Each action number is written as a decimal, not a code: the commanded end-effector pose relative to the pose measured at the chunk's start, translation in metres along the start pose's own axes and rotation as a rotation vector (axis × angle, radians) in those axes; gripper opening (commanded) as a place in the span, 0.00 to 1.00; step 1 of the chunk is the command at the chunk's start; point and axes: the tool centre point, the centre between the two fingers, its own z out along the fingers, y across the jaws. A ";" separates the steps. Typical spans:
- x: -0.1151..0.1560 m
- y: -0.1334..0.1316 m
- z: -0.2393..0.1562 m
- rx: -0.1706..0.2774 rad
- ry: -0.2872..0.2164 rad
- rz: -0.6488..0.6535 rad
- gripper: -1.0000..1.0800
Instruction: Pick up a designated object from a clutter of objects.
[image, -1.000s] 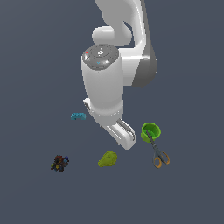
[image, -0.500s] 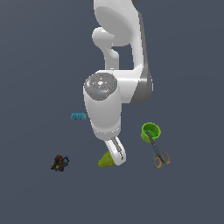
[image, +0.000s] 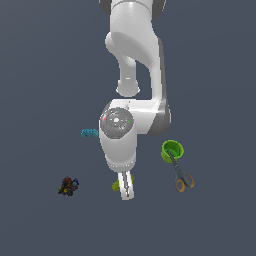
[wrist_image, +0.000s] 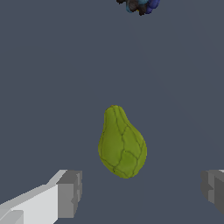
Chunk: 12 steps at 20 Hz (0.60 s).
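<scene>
Grey pads tip your white two-fingered gripper (wrist_image: 140, 188), and in the wrist view the fingers (wrist_image: 69, 192) stand wide apart with bare floor between them; nothing is held. The small yellow-green pear-shaped lump (wrist_image: 121, 143) lies on the dark grey floor (wrist_image: 52, 87) just ahead of that gap, roughly centred between the two pads and touching neither. Its rounded body is the end nearer the fingers; the narrow end points away from them. Faint dark vein lines cross its skin.

In the exterior view the gripper (image: 126, 187) hangs low under the white Panda arm (image: 131, 80), pointing down at the floor. You see only parts of the yellow-green lump (image: 116, 185) there, peeking out on both sides of the finger, more at the exterior view's left; the rest is hidden behind the gripper.

Farther out, at the edge of the wrist view, beyond the pear's narrow end: the dark multicoloured lump (wrist_image: 139, 5), cut off by the frame, well apart from the pear. In the exterior view it (image: 68, 186) sits to the exterior view's left of the gripper.

To the exterior view's right: bright green round cup (image: 172, 150), with the orange-handled scissors (image: 181, 174) just beside it, blades toward the cup, handles away. Whether blades touch the cup, cannot tell.

Behind the arm's wrist, toward the exterior view's left: small cyan toy brick (image: 90, 132), alone on the floor.
</scene>
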 end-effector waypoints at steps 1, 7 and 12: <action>0.002 -0.002 0.010 -0.003 0.005 0.052 0.96; 0.005 -0.004 0.026 -0.008 0.014 0.133 0.96; 0.006 -0.005 0.032 -0.009 0.018 0.163 0.96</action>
